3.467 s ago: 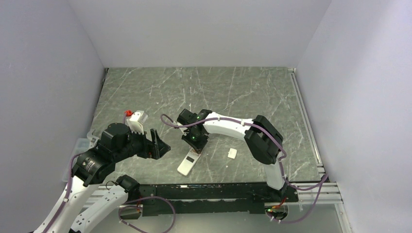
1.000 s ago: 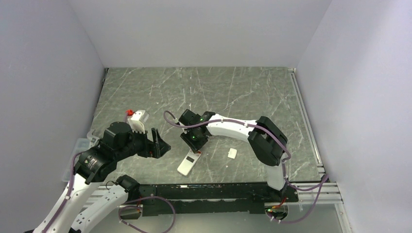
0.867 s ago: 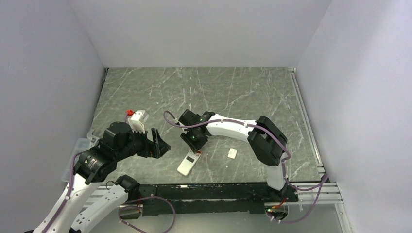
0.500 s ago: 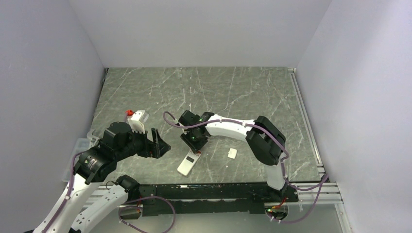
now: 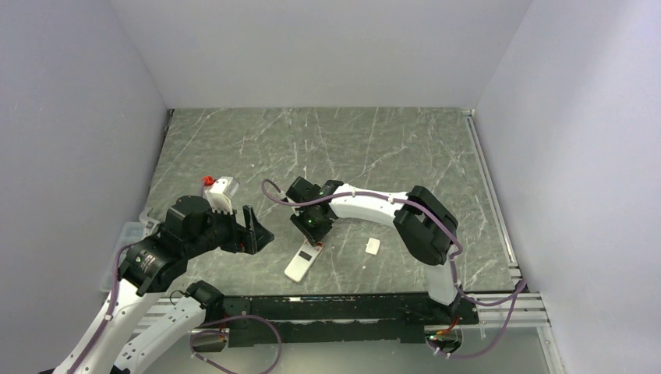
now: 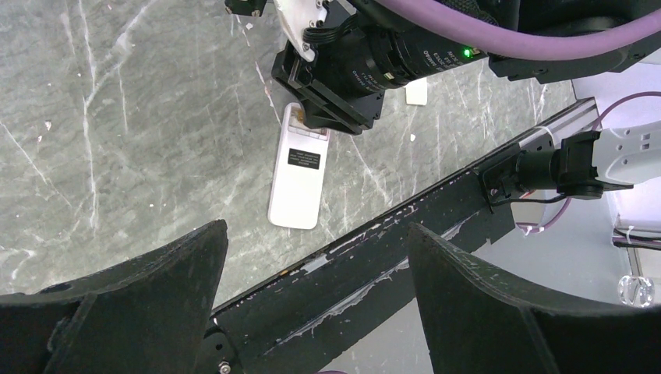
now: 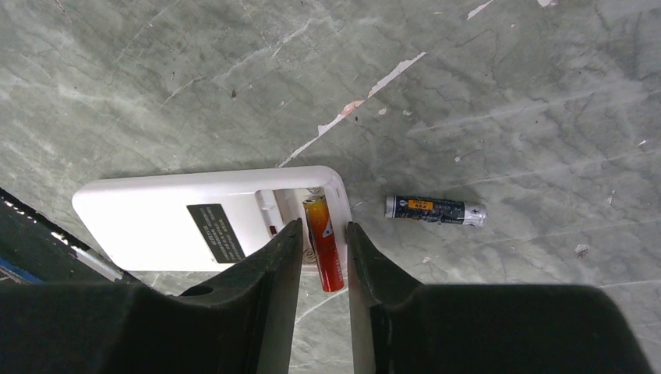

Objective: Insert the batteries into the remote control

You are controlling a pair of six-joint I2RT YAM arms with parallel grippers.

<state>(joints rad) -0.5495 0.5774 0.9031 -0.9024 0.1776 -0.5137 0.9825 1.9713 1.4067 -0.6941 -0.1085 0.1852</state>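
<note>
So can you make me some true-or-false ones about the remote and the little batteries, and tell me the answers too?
1. The remote control lies with its white back facing up. True.
2. Both batteries are inside the remote control. False: the dark battery lies on the table beside it, and the red battery is only partly in the open compartment, between the fingers of the right gripper.
3. The left gripper is wide open with nothing in it. True.
4. The small white square piece sits on top of the remote control. False: it lies on the table, apart from the remote control.
</note>
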